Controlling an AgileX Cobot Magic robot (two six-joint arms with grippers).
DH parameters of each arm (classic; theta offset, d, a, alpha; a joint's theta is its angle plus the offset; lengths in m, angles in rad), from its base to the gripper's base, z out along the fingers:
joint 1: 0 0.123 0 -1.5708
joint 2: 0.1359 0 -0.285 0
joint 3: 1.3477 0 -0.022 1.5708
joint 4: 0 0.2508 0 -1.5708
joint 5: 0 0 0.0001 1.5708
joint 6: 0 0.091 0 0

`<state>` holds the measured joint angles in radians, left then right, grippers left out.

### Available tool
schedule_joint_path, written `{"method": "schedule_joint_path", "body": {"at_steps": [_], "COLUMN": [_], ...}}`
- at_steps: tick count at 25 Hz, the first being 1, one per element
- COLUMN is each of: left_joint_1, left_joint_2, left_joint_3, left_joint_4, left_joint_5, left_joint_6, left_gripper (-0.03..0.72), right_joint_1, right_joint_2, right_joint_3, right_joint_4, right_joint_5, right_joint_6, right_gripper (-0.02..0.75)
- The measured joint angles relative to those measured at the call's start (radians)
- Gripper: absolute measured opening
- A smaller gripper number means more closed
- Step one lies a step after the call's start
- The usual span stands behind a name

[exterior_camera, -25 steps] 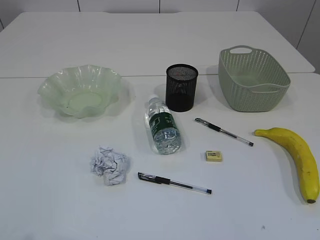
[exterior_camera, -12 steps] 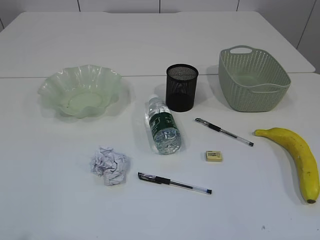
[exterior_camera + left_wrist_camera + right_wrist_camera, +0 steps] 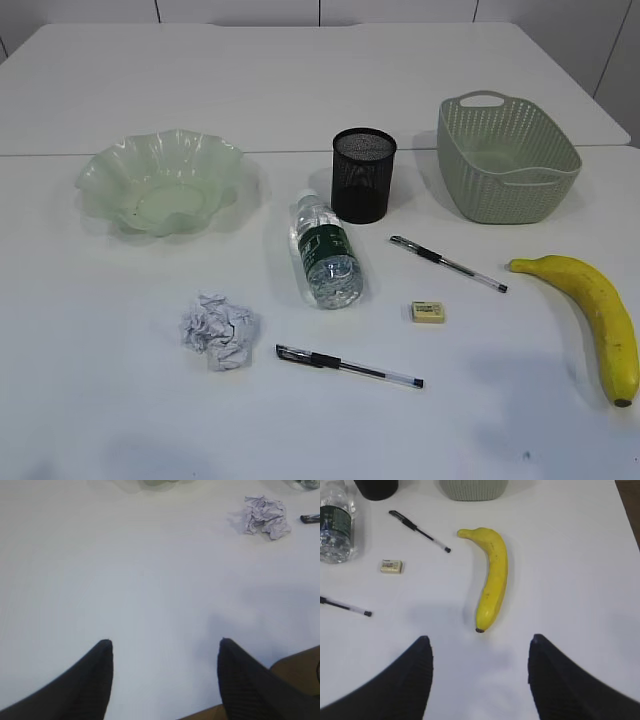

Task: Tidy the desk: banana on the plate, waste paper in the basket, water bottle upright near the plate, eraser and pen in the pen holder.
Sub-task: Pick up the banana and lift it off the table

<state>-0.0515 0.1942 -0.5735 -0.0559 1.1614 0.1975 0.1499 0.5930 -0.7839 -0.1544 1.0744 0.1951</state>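
Both grippers' fingers apart, empty; right gripper (image 3: pixel 480 680) above banana (image 3: pixel 492 575) — probably first pick; left gripper (image 3: pixel 165 680) above bare table.

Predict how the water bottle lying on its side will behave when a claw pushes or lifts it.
The water bottle lies on its round side, so a sideways push would probably roll it. Its clear thin plastic may dent under a squeeze. It looks mostly empty, so probably light.
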Motion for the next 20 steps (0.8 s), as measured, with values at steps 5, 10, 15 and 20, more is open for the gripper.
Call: {"method": "schedule_joint_path", "body": {"at_steps": [5,10,15,20], "left_joint_1": [0.000,0.000,0.000,0.000], "left_joint_2": [0.008,0.008,0.021,0.091], "left_joint_3": [-0.001,-0.002,-0.016,-0.092], "left_joint_4": [0.000,0.000,0.000,0.005], "left_joint_5": [0.002,0.012,0.047,0.095], "left_joint_6": [-0.013,-0.015,-0.015,-0.023], "left_gripper": [0.465,0.465,0.465,0.465], "right_joint_1": [0.000,0.000,0.000,0.000], "right_joint_2": [0.177,0.339,0.493,0.628], "right_joint_3": [-0.119,-0.201,-0.276,-0.347], "right_joint_4": [-0.030,-0.037,-0.047,-0.091], "right_joint_5": [-0.020,-0.026,-0.026,-0.027], "right_joint_6": [-0.002,-0.002,-0.002,-0.004], "right_gripper": [0.451,0.451,0.451,0.451]}}
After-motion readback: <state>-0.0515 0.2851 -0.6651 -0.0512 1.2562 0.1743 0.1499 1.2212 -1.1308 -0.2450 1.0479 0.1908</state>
